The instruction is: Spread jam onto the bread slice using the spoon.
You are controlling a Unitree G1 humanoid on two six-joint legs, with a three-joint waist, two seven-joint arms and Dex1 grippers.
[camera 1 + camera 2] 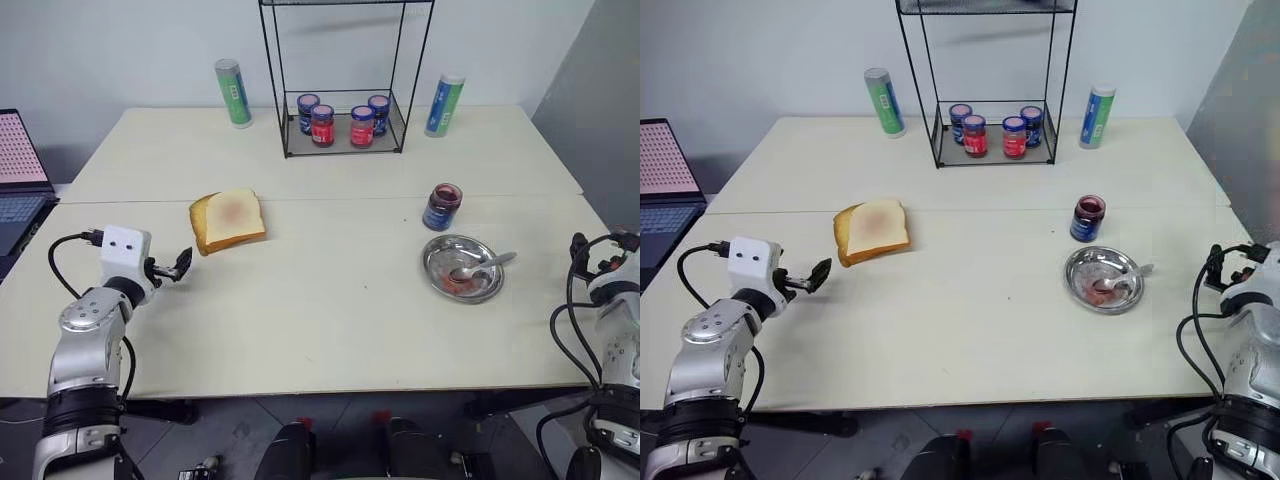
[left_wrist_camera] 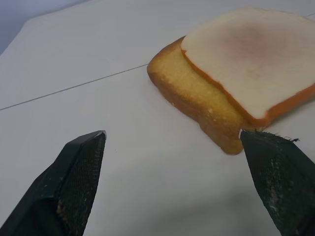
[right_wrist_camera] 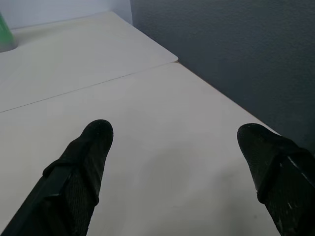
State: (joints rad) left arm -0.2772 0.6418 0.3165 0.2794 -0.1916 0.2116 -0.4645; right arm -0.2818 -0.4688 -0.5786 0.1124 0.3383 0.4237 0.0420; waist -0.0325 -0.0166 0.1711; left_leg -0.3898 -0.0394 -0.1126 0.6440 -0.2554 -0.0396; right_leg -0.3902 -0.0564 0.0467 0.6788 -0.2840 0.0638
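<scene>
Both claws are spread wide and empty, the left gripper (image 1: 181, 266) near the bread slice (image 1: 236, 216), so I think the right gripper (image 3: 174, 135) must next grab the spoon (image 1: 484, 266) lying in the dish (image 1: 440, 270) with the jam (image 1: 458, 283).

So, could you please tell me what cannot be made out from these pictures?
- Golden toasted slice: mostly covered by the bread slice lying on it, in every view.
- Spoon bowl: too small in the eye views to tell how much jam it carries.
- Jar labels on the wire rack: too small to read.
- Laptop: cut off by the left edge.
</scene>
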